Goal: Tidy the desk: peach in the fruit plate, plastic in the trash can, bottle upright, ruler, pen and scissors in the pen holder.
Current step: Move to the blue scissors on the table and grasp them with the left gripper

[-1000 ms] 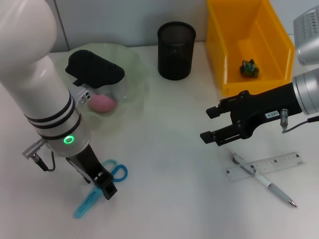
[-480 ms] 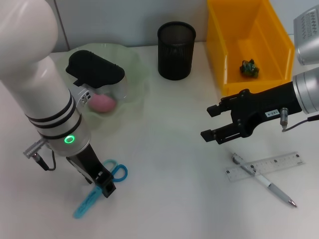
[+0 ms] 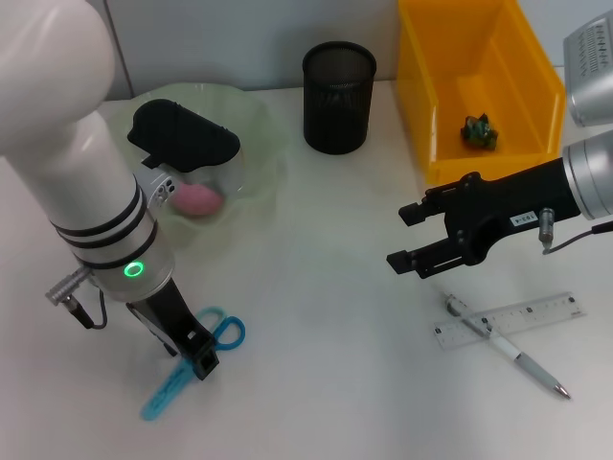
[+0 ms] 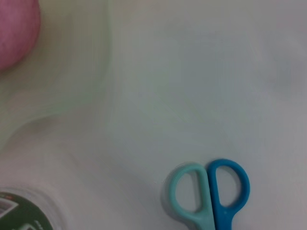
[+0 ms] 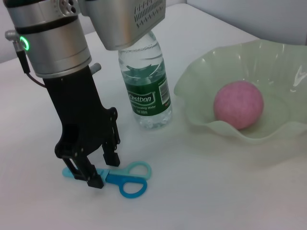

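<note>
Down at the surface (image 3: pixel 316 383), the left hand (image 5: pixel 98 175) stands upright over the scissors (image 5: pixel 117 175), fingers apart and straddling the blades just behind the two-tone handles, ready, I judge, to close on them. The water bottle (image 5: pixel 146 91) stands upright just behind it, and the peach (image 5: pixel 238 104) lies in the green fruit plate (image 5: pixel 283 134). Farther off, the right hand (image 3: pixel 407 240) hovers with its fingers apart above the pen (image 3: pixel 508 350) and ruler (image 3: pixel 517 318), beside the yellow trash bin (image 3: pixel 431 105); the mesh pen holder (image 3: pixel 339 96) waits, well apart.
</note>
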Tool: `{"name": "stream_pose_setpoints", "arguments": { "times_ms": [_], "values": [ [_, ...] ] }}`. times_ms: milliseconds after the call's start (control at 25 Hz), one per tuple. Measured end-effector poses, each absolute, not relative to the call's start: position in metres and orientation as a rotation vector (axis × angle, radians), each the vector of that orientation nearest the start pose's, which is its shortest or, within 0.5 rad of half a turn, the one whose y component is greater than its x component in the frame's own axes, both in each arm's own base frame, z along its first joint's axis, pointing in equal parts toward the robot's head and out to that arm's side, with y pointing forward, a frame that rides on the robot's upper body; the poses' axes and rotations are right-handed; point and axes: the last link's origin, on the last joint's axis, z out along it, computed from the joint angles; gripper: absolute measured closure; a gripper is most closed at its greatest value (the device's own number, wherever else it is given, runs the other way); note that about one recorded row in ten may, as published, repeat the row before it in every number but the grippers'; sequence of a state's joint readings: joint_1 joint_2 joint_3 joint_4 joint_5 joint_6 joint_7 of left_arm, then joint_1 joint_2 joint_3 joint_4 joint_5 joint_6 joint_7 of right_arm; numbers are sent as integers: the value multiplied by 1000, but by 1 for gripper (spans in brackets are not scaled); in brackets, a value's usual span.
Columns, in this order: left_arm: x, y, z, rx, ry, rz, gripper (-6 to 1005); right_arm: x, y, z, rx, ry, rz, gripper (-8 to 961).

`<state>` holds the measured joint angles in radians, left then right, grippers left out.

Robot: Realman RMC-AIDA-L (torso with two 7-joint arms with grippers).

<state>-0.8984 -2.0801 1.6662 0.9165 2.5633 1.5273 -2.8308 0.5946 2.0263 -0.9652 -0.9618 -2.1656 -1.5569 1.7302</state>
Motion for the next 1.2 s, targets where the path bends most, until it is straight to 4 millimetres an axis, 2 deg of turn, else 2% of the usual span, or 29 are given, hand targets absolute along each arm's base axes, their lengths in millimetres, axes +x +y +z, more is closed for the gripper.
{"name": "stream_pose_setpoints", "arguments": {
  "times_ms": [1200],
  "values": [
    [-167,353,-75,-2558,-1035,958,537,219,363,23,-2902,530,188,289]
  ]
}}
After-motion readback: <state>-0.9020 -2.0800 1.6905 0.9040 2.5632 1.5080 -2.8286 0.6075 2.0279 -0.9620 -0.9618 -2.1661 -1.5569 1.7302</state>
